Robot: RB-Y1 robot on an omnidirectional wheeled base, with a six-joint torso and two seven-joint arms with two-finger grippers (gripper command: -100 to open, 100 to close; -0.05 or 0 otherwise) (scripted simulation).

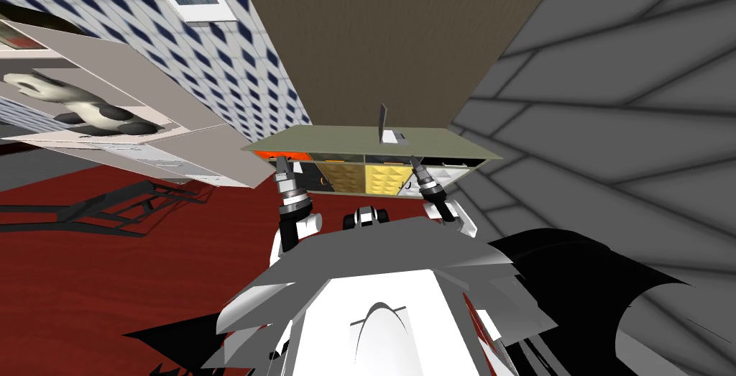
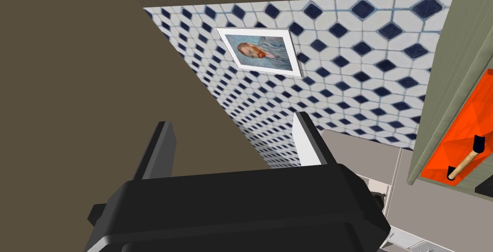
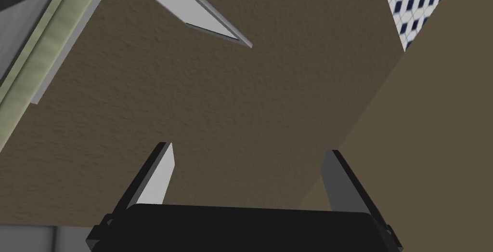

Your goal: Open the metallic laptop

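Olive cabinet top (image 1: 323, 141) holds laptop (image 1: 390, 134); brown wall (image 1: 395, 34) behind.

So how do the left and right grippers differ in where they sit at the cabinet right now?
The left gripper is by the cabinet's orange drawer front, near its left end; the right gripper is by the yellow panel, just below the laptop. The right gripper points up toward a thin grey slab, probably the laptop's raised lid; the left gripper points past the cabinet's side. Both have open fingers, holding nothing.
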